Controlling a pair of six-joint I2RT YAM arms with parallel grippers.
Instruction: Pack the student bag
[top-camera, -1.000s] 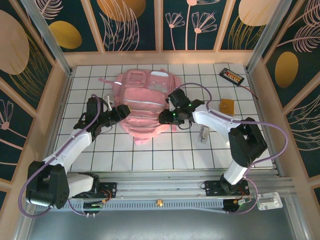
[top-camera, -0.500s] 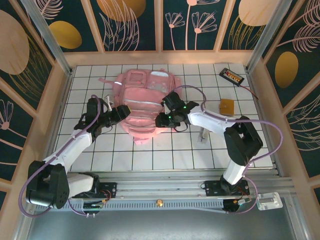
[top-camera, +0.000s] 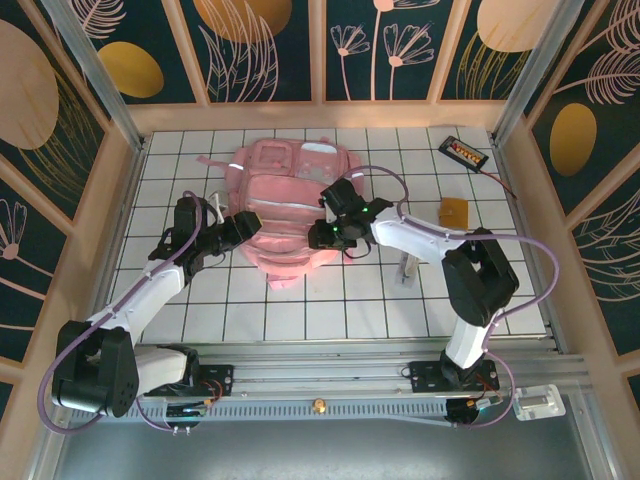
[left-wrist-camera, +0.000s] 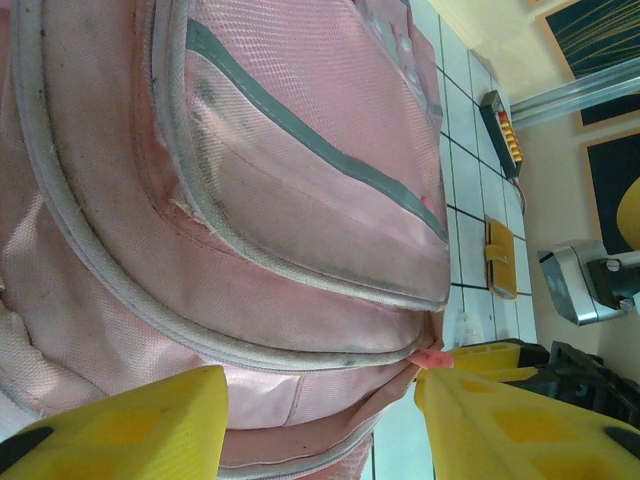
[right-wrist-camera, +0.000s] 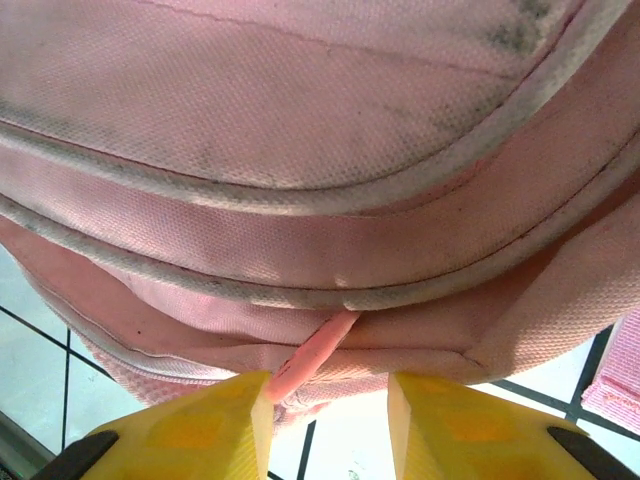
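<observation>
Student bag (top-camera: 285, 200), lying flat toward the far edge of the table (top-camera: 330, 310), mid-width. Its pink zipper pull (right-wrist-camera: 315, 350) sits between my right gripper's (right-wrist-camera: 328, 390) parted jaws; I should centre it before pinching. Left gripper (left-wrist-camera: 320, 388), jaws apart, straddles the bag's left side.

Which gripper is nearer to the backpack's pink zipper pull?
Right. The zipper pull lies just ahead of the right gripper; the left gripper is at the backpack's opposite side.
</observation>
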